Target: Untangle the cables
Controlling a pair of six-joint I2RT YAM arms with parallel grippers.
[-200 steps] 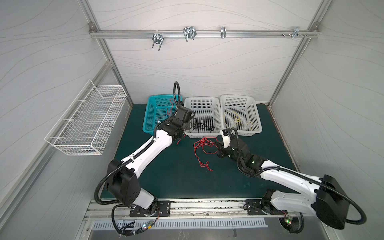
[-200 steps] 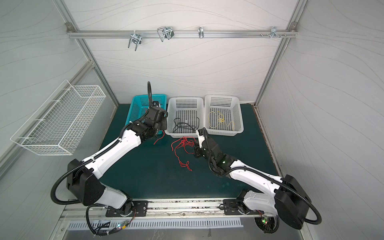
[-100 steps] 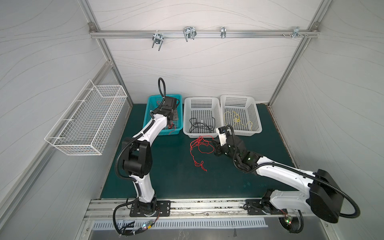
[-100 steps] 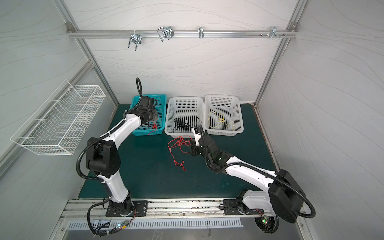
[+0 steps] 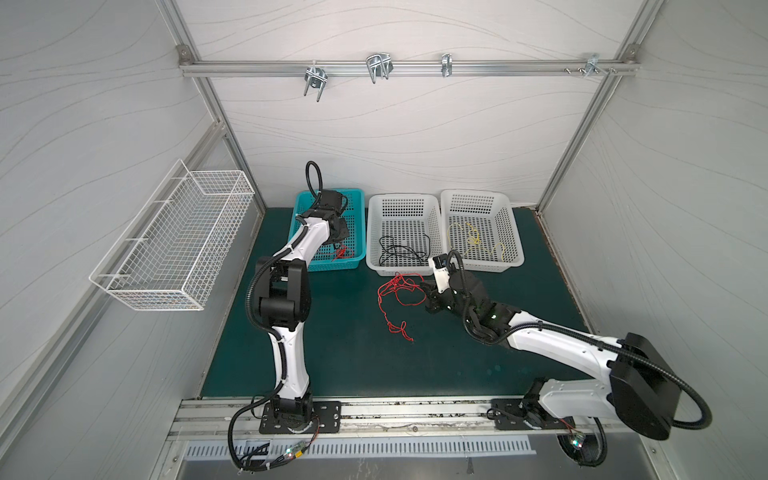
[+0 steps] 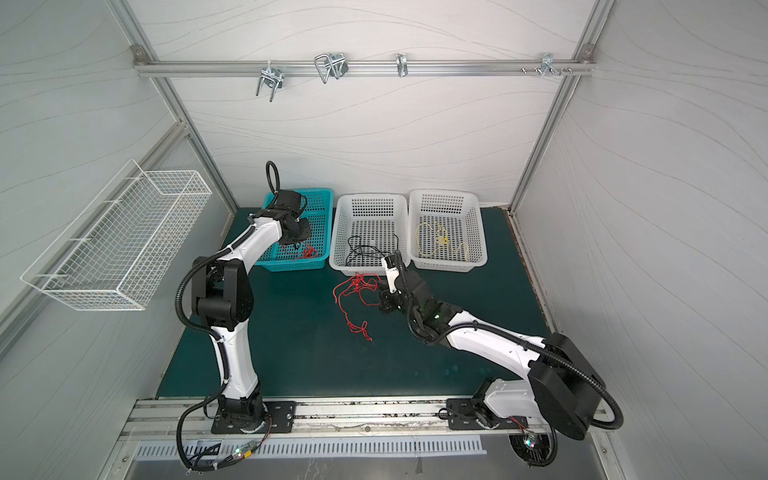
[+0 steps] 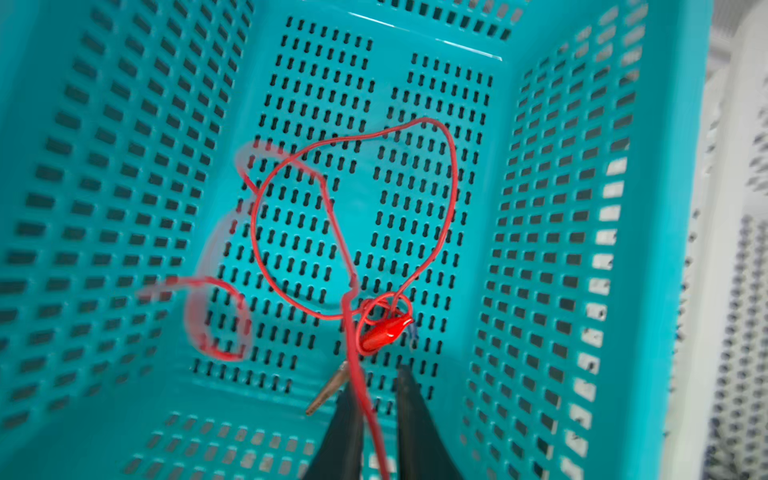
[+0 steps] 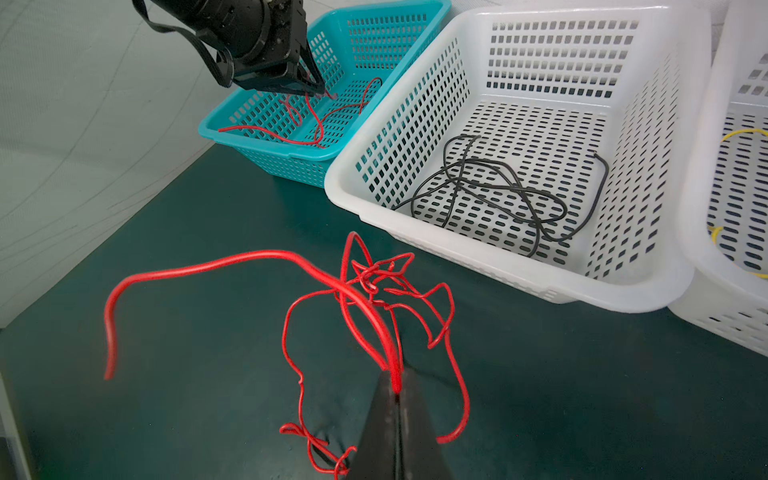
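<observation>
Left end effector (image 7: 375, 376) has just come down into the teal basket (image 7: 665, 208) & its jaws have parted a little. The gap is wider than the red cable (image 7: 453, 183) running btw the fingers, so we read it as letting go, not gripping. A sec ago that arm was carrying the strand over near the middle white basket (image 8: 478, 251). Now the cable loops across the teal floor w/ its red clip (image 7: 384, 332) just ahead of the fingertips; part of it is blurred, prob. not yet settled. For the task, we'd judge one red strand is separated & sorted. Right end effector (image 8: 397, 386) stays shut, pinching the red tangle (image 8: 374, 278) left on the surface (image 8: 187, 208) just in front of that white basket; it has slid a bit toward the left arm. That knot is the remaining work. Around: black cable (image 8: 498, 187) in the middle basket, yellow cable (image 5: 471, 239) in the outer white basket (image 5: 513, 232), both apart from the reds. In the way: the middle basket's front rim sits close to the knot, & the strand btw the left fingers could snag as that arm pulls out.
</observation>
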